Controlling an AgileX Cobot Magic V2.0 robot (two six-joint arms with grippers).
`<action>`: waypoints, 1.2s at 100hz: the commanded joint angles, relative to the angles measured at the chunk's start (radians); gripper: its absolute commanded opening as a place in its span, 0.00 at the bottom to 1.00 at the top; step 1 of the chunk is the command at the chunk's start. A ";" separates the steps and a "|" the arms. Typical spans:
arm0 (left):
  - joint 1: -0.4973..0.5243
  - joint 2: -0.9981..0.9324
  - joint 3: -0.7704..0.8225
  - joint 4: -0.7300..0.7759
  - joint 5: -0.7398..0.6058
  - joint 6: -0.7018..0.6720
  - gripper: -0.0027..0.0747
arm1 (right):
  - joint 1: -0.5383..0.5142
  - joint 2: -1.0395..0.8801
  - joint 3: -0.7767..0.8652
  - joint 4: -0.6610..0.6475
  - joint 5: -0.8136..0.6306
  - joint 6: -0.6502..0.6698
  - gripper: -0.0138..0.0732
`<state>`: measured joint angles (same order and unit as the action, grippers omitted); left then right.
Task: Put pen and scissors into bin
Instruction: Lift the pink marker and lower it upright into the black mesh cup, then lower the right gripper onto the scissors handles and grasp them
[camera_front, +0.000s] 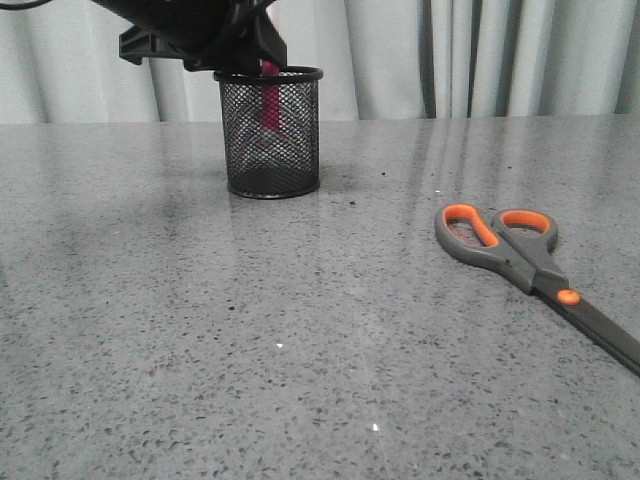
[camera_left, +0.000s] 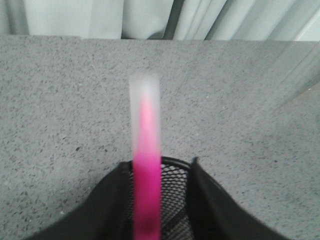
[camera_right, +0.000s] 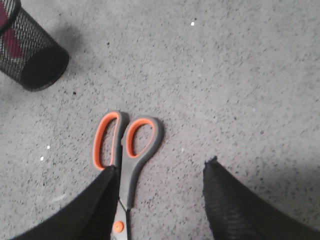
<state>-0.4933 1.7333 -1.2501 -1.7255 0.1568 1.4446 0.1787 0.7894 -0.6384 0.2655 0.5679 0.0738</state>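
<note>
L gripper (camera_left: 160, 200) fingers spread, pen (camera_front: 270, 100) dropping into bin (camera_front: 270, 185); R gripper (camera_right: 160, 200) open above scissors (camera_front: 530, 270), centre over handles before closing.

Grey speckled stone-look table (camera_front: 300, 350), polished, spanning the whole foreground. Faint reflections and soft shadows across its surface; a few bright white specks scattered in the grain. Behind the far edge, pale grey-white curtains (camera_front: 480, 55) in vertical folds, closing off the entire backdrop. Even, diffuse lighting throughout.
</note>
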 joint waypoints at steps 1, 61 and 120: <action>-0.008 -0.084 -0.028 -0.020 0.057 0.002 0.59 | 0.019 -0.001 -0.043 0.034 -0.025 -0.011 0.56; -0.008 -0.697 -0.009 0.100 0.092 0.000 0.49 | 0.404 0.401 -0.430 -0.254 0.444 0.190 0.57; -0.008 -0.890 0.175 0.105 0.074 -0.016 0.49 | 0.404 0.607 -0.466 -0.255 0.412 0.211 0.70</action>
<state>-0.4933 0.8533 -1.0504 -1.5987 0.2156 1.4390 0.5827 1.3964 -1.0701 0.0242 1.0135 0.2841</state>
